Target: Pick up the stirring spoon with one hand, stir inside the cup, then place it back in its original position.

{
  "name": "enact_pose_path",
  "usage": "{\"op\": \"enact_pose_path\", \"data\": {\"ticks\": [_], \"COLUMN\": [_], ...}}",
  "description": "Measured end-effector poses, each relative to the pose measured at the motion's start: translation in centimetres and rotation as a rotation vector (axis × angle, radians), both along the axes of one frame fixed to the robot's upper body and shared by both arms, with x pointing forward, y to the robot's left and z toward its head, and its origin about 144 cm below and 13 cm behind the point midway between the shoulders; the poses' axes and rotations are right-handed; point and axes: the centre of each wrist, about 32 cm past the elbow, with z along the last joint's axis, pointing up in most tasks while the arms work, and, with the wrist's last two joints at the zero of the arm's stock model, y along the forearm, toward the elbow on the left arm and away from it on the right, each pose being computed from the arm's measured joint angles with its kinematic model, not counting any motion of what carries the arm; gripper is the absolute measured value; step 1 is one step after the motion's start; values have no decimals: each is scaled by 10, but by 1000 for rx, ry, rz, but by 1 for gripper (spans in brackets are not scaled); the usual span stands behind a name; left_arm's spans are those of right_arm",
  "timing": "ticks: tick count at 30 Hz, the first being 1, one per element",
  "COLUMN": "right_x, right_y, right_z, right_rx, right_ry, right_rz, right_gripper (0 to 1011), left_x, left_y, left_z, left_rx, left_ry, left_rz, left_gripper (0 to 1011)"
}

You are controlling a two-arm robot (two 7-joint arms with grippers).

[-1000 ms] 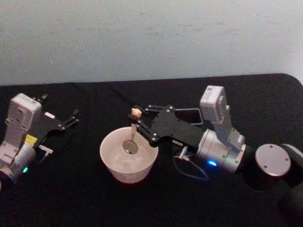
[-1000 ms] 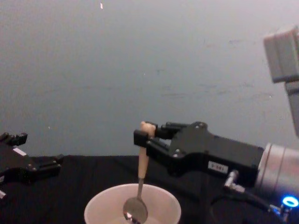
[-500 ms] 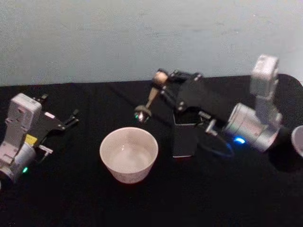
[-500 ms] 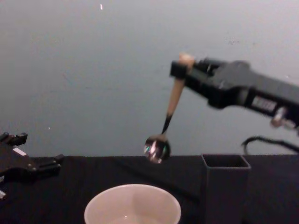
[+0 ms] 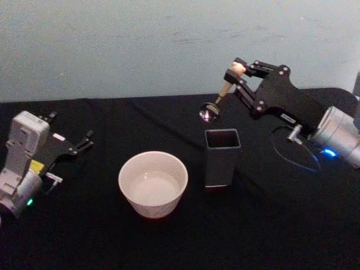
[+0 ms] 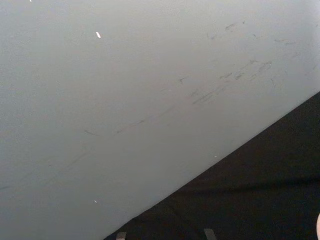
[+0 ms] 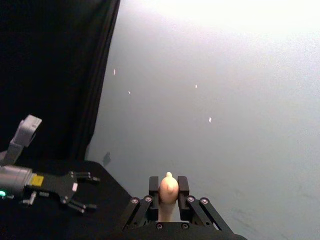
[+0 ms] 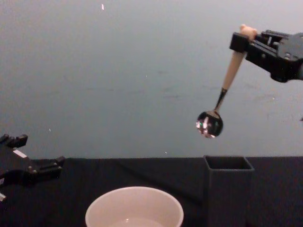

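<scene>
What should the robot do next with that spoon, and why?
Probably ease the right gripper slightly rightward and down, lowering the spoon into the holder. The spoon hangs bowl-down, clear of the cup, above the holder's open top, toward its left edge. The left gripper sits parked at the left.

A dark grey square holder stands upright, open-topped, on the black tabletop, right of centre. A pale grey-blue wall rises behind.
</scene>
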Motion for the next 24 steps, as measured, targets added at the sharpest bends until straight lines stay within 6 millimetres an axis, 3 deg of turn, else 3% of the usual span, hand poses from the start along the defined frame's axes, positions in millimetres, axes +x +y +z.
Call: {"op": "enact_pose_path", "data": {"ticks": [11,24], "right_x": [-12,-11], "right_y": [-15,-11], "right_z": [-5,-14], "right_rx": [-45,-65], "right_ry": [71,136], "right_rz": [-31,-45], "right_gripper": [214,214], "left_x": [0,0], "left_y": [0,0], "left_z": [0,0], "left_rx": [0,0], "left_ry": [0,0], "left_rz": [0,0], "left_gripper": [1001,1001]}}
